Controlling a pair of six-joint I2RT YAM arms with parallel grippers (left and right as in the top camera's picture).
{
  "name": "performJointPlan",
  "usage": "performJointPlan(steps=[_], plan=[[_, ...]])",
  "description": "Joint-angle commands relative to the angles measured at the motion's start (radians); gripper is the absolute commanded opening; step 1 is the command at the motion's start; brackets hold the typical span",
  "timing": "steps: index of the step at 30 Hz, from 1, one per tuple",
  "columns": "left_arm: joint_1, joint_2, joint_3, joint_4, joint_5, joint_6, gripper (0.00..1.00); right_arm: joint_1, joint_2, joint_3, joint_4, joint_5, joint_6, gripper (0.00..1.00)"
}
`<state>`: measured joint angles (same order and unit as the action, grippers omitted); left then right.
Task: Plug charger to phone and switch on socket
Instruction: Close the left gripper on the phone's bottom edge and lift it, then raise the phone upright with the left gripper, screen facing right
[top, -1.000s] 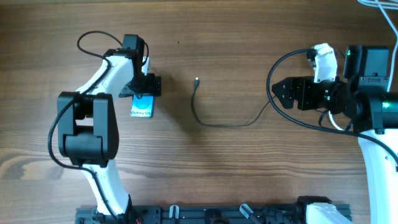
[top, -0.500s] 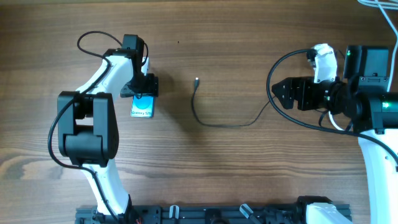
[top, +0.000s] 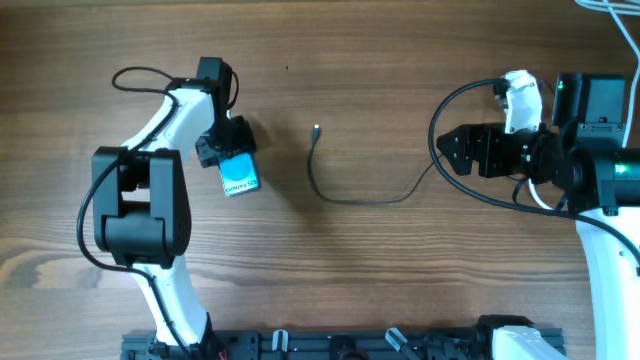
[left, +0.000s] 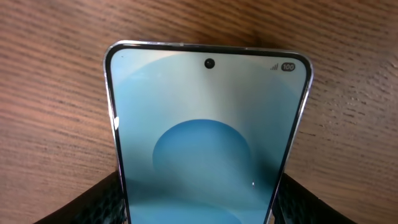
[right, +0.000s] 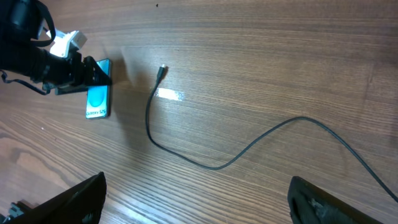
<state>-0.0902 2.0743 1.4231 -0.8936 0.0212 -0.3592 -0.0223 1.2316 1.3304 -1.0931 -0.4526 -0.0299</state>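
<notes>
clamping the phone (top: 238, 176) seemingly by its edges, the left hand (top: 228, 152); right hand (top: 447, 150) spread wide

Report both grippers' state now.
Left gripper: closed on the phone, gripping its upper end.
Right gripper: open, holding nothing.

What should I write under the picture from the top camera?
Left gripper holds the phone, with the charger lying loose on the table beside it.
</notes>
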Motion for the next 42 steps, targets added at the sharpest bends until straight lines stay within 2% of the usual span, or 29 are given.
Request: performJointPlan(steps=[1,13,28,31,37,42], plan=[[0.003,0.045,-0.017,-0.015,0.065,-0.095,0.67,0.003,0.010,0.016,0.000,-0.013,0.007,0.94],[0.003,0.031,-0.014,-0.017,0.064,-0.093,0.64,0.003,0.010,0.016,0.000,-0.012,0.007,0.97],[0.003,-0.256,-0.014,-0.095,0.072,-0.095,0.61,0.003,0.010,0.016,0.000,-0.013,0.016,0.97],[0.003,-0.323,-0.014,-0.095,0.120,-0.095,0.61,0.003,0.010,0.016,0.001,-0.014,0.035,0.97],[0.003,-0.412,-0.014,-0.092,0.220,-0.178,0.59,0.003,0.010,0.016,0.030,-0.028,0.112,0.97],[0.003,-0.420,-0.015,-0.090,0.415,-0.187,0.58,0.003,0.010,0.016,0.031,-0.028,0.112,0.97]])
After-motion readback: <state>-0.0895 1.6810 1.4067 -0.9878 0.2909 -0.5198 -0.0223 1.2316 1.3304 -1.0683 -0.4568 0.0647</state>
